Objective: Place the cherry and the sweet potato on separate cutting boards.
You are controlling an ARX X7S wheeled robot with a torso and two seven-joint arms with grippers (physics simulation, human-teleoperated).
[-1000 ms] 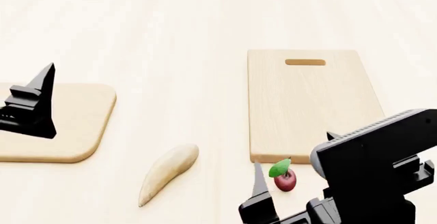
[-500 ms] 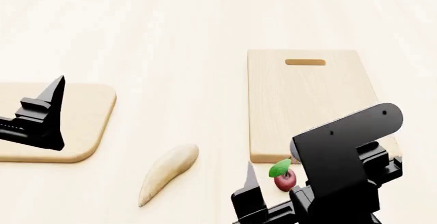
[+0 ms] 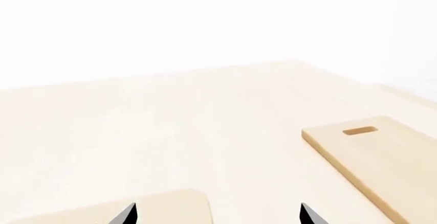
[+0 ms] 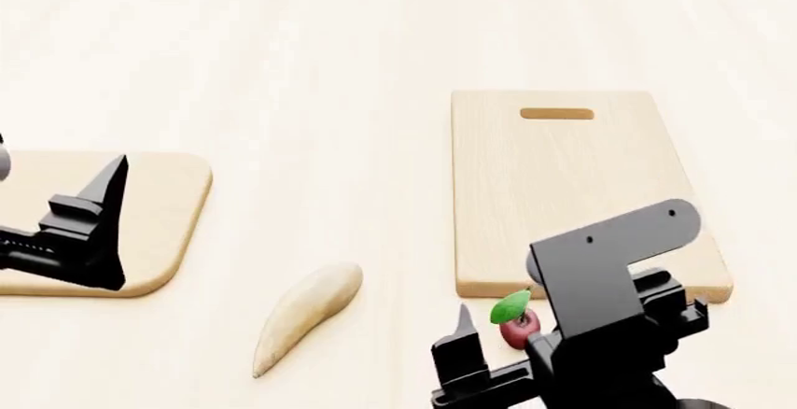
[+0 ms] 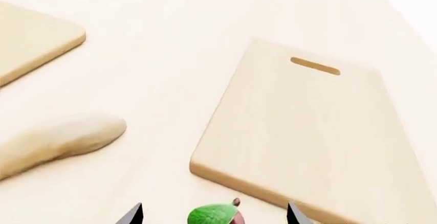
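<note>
The cherry (image 4: 521, 329), dark red with a green leaf, lies on the table just in front of the near edge of the squarish cutting board (image 4: 573, 185). My right gripper (image 4: 501, 338) is open, its jaws on either side of the cherry (image 5: 217, 216) without touching it. The pale sweet potato (image 4: 308, 314) lies on the table between the boards and also shows in the right wrist view (image 5: 60, 139). My left gripper (image 4: 90, 222) is open and empty over the right end of the rounded cutting board (image 4: 162, 232).
Both boards lie bare on a light wood table (image 4: 324, 73). The squarish board's slot handle (image 4: 557, 113) points away from me. The left wrist view shows the rounded board's corner (image 3: 171, 206) and the squarish board (image 3: 382, 157).
My right arm has moved left and lowered, bringing its jaws around the cherry. My left gripper has shifted a little to the right and down over the rounded board.
</note>
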